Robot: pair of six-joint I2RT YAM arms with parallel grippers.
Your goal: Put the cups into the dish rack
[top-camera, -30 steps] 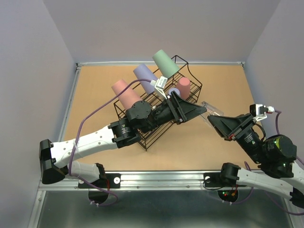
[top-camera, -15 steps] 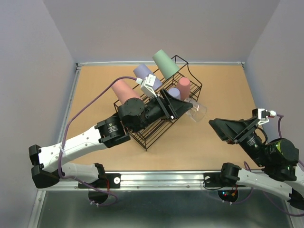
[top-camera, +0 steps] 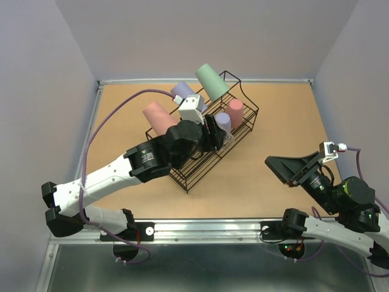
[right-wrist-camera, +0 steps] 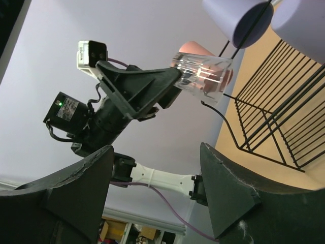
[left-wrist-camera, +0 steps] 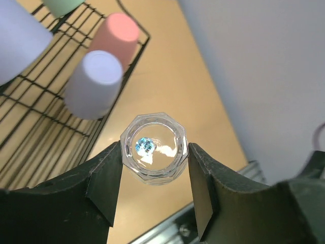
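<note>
The left gripper (left-wrist-camera: 155, 152) is pinching the clear cup (right-wrist-camera: 203, 73) just beside the rack's (top-camera: 248, 112) side rail. The slick cup risks slipping out or knocking the small lavender cup (left-wrist-camera: 94, 84). The right gripper (top-camera: 275, 164) is gaping empty, well apart from the rack.

Bright even light; glints on clear cup (left-wrist-camera: 154, 147)

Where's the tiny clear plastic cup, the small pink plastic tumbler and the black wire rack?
Tiny clear plastic cup (left-wrist-camera: 154, 148): left wrist view, its centre.
Small pink plastic tumbler (left-wrist-camera: 121, 29): left wrist view, flat end.
Black wire rack (top-camera: 193, 176): top view, near-end bars.
</note>
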